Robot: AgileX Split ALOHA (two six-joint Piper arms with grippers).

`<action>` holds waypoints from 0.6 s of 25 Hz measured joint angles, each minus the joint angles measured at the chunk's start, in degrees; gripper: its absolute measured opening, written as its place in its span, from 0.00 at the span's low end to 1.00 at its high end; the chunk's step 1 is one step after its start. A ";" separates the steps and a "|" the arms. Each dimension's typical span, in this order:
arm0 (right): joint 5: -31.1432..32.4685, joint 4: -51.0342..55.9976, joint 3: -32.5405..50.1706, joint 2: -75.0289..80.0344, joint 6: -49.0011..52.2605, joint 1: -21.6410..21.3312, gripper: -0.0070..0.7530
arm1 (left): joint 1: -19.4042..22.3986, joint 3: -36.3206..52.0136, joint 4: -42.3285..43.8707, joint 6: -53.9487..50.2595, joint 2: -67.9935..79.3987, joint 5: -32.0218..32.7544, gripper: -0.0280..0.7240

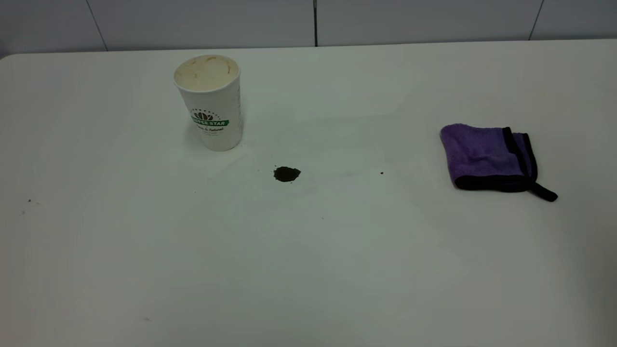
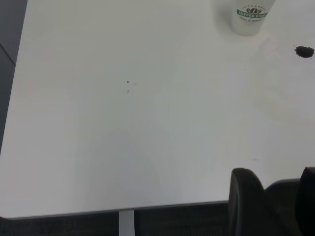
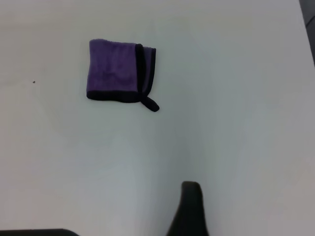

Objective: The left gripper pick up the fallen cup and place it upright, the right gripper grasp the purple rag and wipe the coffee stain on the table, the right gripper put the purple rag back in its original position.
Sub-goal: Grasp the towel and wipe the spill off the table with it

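The table (image 1: 144,250) is a wide, plain white top with a rounded corner at the far left, and behind it runs a pale wall split by dark seams. From the centre of the exterior view, the cup (image 1: 210,102) stands upright at about ten o'clock, its mouth open and its cream inside streaked with brown. The coffee stain (image 1: 287,173), a small dark blot, lies near the cup at its four o'clock, clear of its base. The purple rag (image 1: 489,157) lies folded and flat well apart at three o'clock, its black loop tail trailing toward the near right. A few tiny specks dot the white. The left gripper (image 2: 273,204) hangs off the table's edge with its fingers partly closed, most likely on something. Of the right gripper (image 3: 189,209) only dark finger parts show, its claw wide open.
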 joint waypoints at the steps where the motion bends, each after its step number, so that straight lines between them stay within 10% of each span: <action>1: -2.08 0.00 -1.20 4.07 -0.46 0.00 0.96 | 0.00 0.00 0.00 0.00 0.00 0.00 0.40; 15: -20.12 2.58 -21.86 61.06 -8.11 4.75 0.97 | 0.00 0.02 0.00 -0.04 0.00 0.00 0.40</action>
